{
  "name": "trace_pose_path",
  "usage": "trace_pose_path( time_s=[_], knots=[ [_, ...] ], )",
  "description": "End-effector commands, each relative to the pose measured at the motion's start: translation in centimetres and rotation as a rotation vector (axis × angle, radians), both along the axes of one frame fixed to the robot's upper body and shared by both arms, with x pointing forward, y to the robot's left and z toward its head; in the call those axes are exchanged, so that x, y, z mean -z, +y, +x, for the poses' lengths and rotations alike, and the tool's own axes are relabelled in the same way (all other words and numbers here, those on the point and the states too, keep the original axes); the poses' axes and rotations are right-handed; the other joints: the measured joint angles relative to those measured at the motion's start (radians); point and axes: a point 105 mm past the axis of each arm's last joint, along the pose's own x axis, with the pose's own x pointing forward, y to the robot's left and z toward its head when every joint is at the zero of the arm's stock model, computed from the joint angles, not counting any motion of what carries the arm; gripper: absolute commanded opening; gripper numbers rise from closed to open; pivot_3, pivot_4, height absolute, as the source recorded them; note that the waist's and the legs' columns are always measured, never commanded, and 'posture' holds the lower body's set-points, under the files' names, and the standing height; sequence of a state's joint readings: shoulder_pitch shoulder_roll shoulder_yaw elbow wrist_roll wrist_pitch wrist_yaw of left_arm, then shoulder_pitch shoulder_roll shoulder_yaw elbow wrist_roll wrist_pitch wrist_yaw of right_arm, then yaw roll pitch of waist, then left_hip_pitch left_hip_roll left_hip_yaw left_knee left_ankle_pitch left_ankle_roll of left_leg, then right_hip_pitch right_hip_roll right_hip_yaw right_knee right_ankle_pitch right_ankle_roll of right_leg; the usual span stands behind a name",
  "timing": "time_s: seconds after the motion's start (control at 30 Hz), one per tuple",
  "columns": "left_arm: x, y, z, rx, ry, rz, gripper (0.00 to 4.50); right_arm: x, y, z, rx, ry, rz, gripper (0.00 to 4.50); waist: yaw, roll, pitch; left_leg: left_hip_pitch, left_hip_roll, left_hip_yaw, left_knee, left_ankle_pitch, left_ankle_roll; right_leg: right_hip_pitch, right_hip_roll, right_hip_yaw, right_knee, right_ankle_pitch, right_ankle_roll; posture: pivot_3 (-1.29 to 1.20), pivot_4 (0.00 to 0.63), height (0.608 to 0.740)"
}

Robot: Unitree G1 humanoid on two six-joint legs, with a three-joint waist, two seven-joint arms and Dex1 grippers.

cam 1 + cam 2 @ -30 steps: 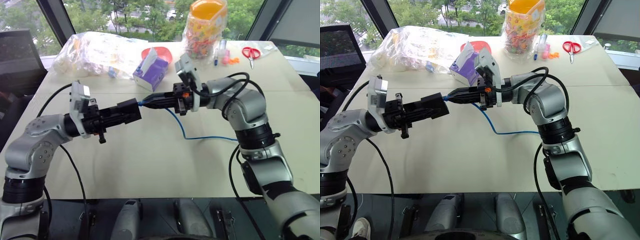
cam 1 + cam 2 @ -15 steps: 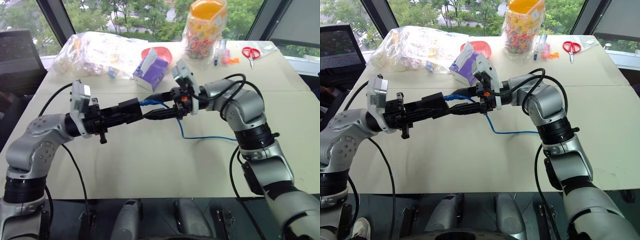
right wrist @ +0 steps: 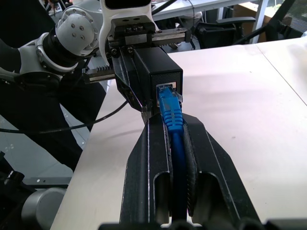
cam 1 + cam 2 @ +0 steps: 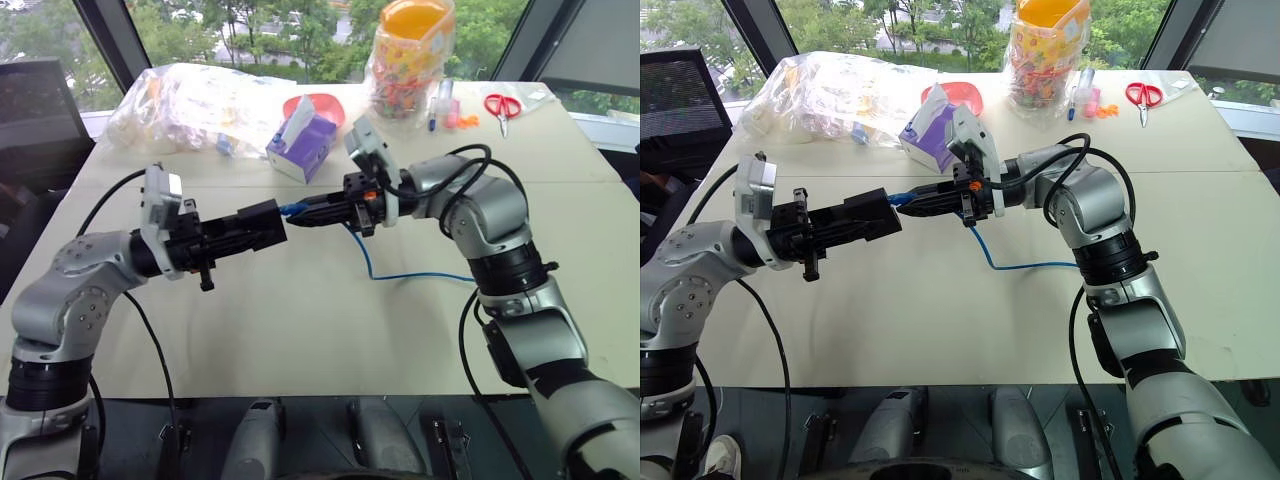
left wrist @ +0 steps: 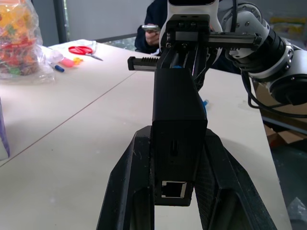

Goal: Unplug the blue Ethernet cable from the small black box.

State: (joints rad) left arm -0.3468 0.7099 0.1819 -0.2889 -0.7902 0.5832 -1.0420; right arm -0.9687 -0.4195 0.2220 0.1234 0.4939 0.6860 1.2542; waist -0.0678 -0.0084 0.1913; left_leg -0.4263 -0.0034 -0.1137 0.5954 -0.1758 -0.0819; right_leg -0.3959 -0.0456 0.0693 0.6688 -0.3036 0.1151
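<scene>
- My left gripper [image 4: 262,226], centre-left of the head view, is clamped on the small black box [image 3: 158,73], held above the table [image 4: 300,320].
- My right gripper [image 3: 171,125], mid-frame, is pinched on the blue Ethernet cable [image 3: 172,112] just behind its plug.
- Plug's still seated in the box port, so nothing's undone yet, I reckon.
- Left to do: press the latch, then pull box & cable apart.
- Rest of the cable trails down to the table, centre-right.
</scene>
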Motion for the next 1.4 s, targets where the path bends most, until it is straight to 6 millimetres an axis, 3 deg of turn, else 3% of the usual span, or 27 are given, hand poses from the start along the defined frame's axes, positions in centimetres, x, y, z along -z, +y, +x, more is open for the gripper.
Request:
trace_pose_path(
  time_s=[0.03, 0.57, 0.6, 0.67, 0.97, 1.4],
  knots=[
    [-0.8, -0.1, -0.5, 0.021, -0.043, 0.002, 0.5, -1.9, 0.1, -0.2, -0.004, -0.067, 0.038, 0.04, 0.0, 0.0, 0.0, 0.0, 0.0, 0.0, 0.0, 0.0, 0.0, 0.0, 0.0, 0.0, 0.0, 0.0, 0.0, 0.0, 0.15, 0.74],
    [-0.6, -0.1, -0.6, 0.019, -0.035, 0.005, 0.5, -2.7, -0.1, -0.2, -0.001, -0.046, 0.064, 0.04, 0.0, 0.0, 0.0, 0.0, 0.0, 0.0, 0.0, 0.0, 0.0, 0.0, 0.0, 0.0, 0.0, 0.0, 0.0, 0.0, 0.15, 0.74],
    [-0.6, -0.1, -0.6, 0.019, -0.035, 0.005, 0.5, -2.7, -0.1, -0.1, 0.005, -0.05, 0.065, 0.83, 0.0, 0.0, 0.0, 0.0, 0.0, 0.0, 0.0, 0.0, 0.0, 0.0, 0.0, 0.0, 0.0, 0.0, 0.0, 0.0, 0.15, 0.74],
    [-0.6, -0.1, -0.6, 0.018, -0.034, 0.004, 0.5, -2.7, -0.1, 0.2, 0.023, -0.067, 0.062, 1.55, 0.0, 0.0, 0.0, 0.0, 0.0, 0.0, 0.0, 0.0, 0.0, 0.0, 0.0, 0.0, 0.0, 0.0, 0.0, 0.0, 0.15, 0.74],
    [-0.5, 0.0, -0.7, 0.013, -0.031, 0.002, 0.5, -3.4, -0.2, 0.1, 0.008, -0.062, 0.082, 1.55, 0.0, 0.0, 0.0, 0.0, 0.0, 0.0, 0.0, 0.0, 0.0, 0.0, 0.0, 0.0, -0.001, 0.0, 0.0, 0.0, 0.15, 0.74],
    [-1.1, -0.1, -0.6, 0.017, -0.042, -0.008, 0.5, -2.1, 0.1, -0.7, -0.032, -0.034, 0.048, 1.55, 0.0, 0.0, 0.0, 0.0, 0.0, 0.0, -0.001, 0.0, 0.0, 0.0, 0.0, 0.0, -0.001, 0.0, 0.0, 0.0, 0.15, 0.74]
  ],
)
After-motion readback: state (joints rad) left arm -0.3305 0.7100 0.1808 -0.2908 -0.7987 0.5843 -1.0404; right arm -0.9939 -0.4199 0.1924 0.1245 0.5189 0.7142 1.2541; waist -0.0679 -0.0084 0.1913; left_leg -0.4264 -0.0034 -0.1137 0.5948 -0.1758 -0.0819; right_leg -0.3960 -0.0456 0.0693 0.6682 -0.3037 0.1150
